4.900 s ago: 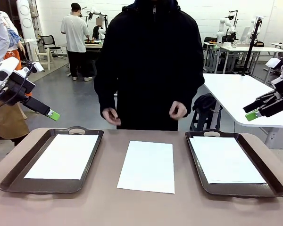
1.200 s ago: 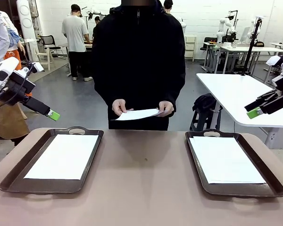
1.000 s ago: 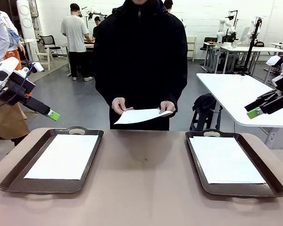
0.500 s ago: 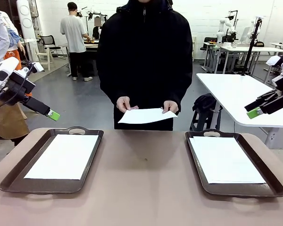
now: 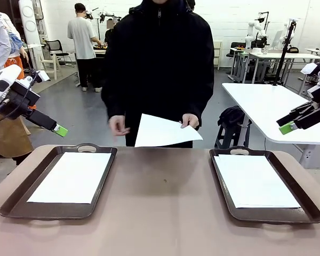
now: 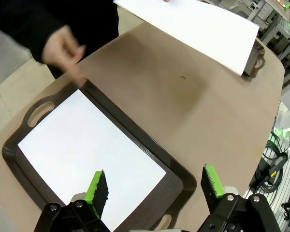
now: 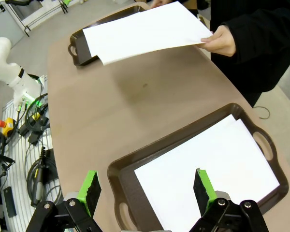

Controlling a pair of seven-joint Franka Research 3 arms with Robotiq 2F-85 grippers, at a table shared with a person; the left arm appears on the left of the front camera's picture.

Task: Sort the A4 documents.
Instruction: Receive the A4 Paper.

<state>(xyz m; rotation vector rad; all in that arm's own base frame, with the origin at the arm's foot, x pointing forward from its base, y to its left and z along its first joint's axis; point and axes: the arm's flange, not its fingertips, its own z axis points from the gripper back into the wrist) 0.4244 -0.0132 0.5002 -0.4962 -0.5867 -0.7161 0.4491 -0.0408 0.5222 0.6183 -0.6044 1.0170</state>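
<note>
Four thin white A4 documents show. One flat, matte sheet (image 5: 71,177) lies in the dark brown left tray (image 5: 16,205) by the desk's left edge, its long axis running from the near edge toward the far edge. Another sheet (image 5: 255,180) lies the same way in the right tray (image 5: 304,205) by the right edge; in the right wrist view a second sheet's corner peeks out beside it, slightly askew. Both trays are rounded rectangles with raised rims and cut-out handles at the short ends. The fourth sheet (image 5: 165,131) hangs in the air above the desk's far edge, between the trays, tilted with its far edge raised and bowing a little. The person's hand (image 5: 190,120) pinches its corner on picture right; the person's other hand (image 5: 118,126) hangs loosely curled beside the sheet, holding nothing. The desk (image 5: 165,213) is smooth, brown and round-cornered, with one small dark speck near the middle.

The left gripper (image 5: 60,129) hovers outside the desk's far left corner, and the right gripper (image 5: 286,128) outside the far right corner; both have their green-padded jaws spread wide and empty.
</note>
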